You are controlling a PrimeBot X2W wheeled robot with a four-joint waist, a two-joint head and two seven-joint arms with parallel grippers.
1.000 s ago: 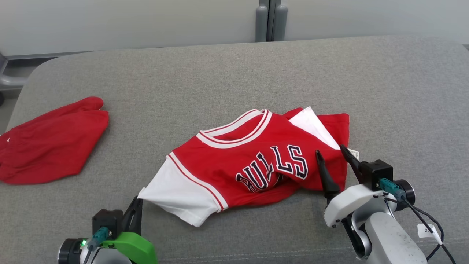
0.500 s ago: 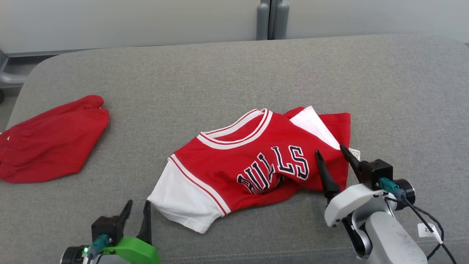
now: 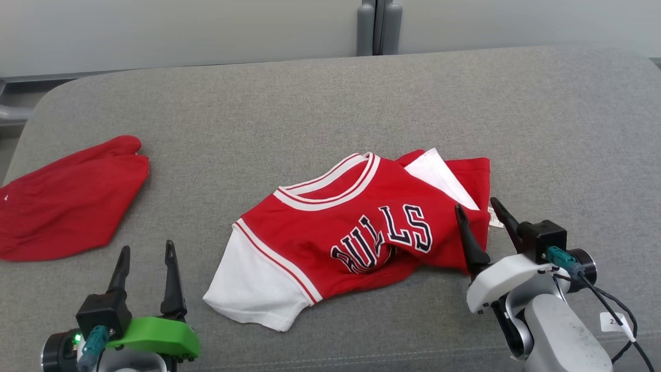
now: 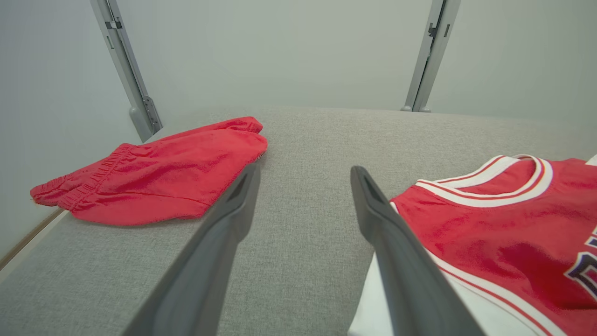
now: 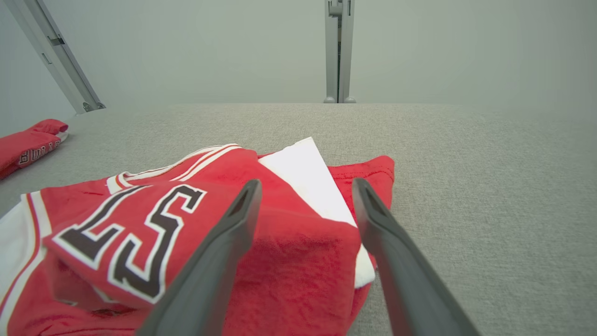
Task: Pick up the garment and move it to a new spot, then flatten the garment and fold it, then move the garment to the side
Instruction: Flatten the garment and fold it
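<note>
– Two pincers, both spread wide and both empty: is that how we read it?
– We do. Our left pincer [image 3: 146,247] hovers over the bare grey surface [image 3: 310,103], just beside the white sleeve [image 3: 248,289] of the garment [image 3: 356,217]. In the head view it is apart from the cloth and holds nothing.
– And the right pincer [image 3: 475,204]?
– Its fingers stand just as wide, tips over the garment's bunched right edge. In the right wrist view there is one finger on each side of a red fold. We cannot tell whether they press the cloth, but nothing is pinched between them.
– Where does the garment lie?
– Mid-surface in front of us, lettering up, collar toward the far side. The left sleeve lies out flat. The right side is doubled over, with a white panel [image 3: 439,178] poking out from under the red. The red shorts [image 3: 67,206] lie well apart at our far left.
– Which step do we judge this to be?
– The flattening, we think. The garment is set down but rumpled, and no fold has been made yet.
– What does the next move ask of us?
– A hold at each end. We'd close the left on the sleeve hem and the right on the doubled-over edge, then draw them apart so the right side opens out. If we grab too deep on the right, we'd drag both layers along.
</note>
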